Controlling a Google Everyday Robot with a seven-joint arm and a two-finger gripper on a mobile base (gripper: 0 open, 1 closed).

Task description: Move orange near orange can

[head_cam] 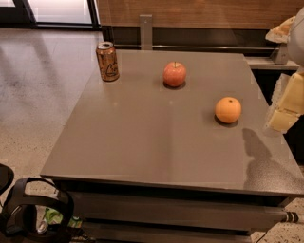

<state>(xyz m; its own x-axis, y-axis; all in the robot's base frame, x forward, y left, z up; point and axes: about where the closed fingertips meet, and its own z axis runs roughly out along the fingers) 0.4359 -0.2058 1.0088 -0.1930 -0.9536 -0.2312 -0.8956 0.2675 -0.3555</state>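
tabletop (142, 142): grey, smooth, slightly glossy slab; carries can, apple and orange; apple sits in its far half.
floor (42, 95): pale, speckled; left of the apple, past the tabletop's left edge.
wood panel (199, 12): brown wall strip behind the apple, beyond the tabletop's far edge.
hand (283, 116): pale cream blocky piece, cut off by the right edge of the view; right of the apple and nearer the camera, over the tabletop's right edge; open.
shadow (259, 152): dark patch on the tabletop, front-right of the apple, under the hand.
black strap loop (28, 209): on the floor, far front-left of the apple, below the tabletop's near-left corner.
orange can (108, 61): upright, copper-orange, dark script, silver top; left of the apple, a bit further back, well apart from it.
orange (228, 109): round, matte, resting on the tabletop; front-right of the apple, near it, not touching; well apart from the orange can; close to the hand, not touching it.
apple (174, 74): red-pink, stem up, roughly between can and orange.
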